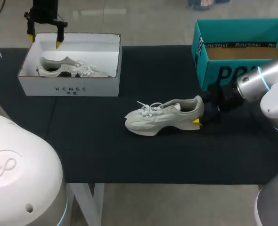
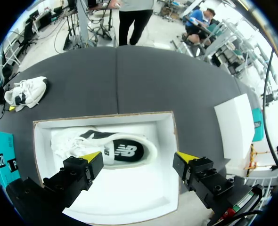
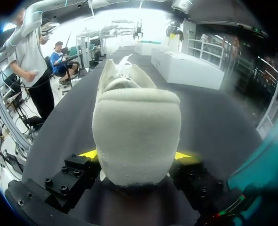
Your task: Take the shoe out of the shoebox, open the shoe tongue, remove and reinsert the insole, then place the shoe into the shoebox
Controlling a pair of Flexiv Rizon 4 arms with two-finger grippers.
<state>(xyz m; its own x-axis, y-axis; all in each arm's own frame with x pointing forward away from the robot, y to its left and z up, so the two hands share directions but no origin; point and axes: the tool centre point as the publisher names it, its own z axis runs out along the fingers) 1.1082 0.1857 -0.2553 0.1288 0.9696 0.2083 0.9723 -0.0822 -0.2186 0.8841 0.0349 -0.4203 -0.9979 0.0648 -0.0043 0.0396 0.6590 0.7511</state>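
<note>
A white sneaker (image 1: 162, 117) lies on its sole on the black table top, toe to the left. My right gripper (image 1: 199, 114) is at its heel. In the right wrist view the heel (image 3: 136, 136) fills the gap between the two yellow tips, which press on it from both sides, so the gripper (image 3: 135, 155) is shut on it. A second white sneaker (image 1: 66, 67) lies on its sole in the white shoebox (image 1: 70, 88) at the back left. My left gripper (image 2: 139, 157) hangs open above that box, over the boxed sneaker (image 2: 106, 150), touching nothing.
A teal open box (image 1: 224, 70) stands at the back right, close behind my right arm. Black table top lies bare between the two boxes and in front of the sneaker, up to the table's front edge.
</note>
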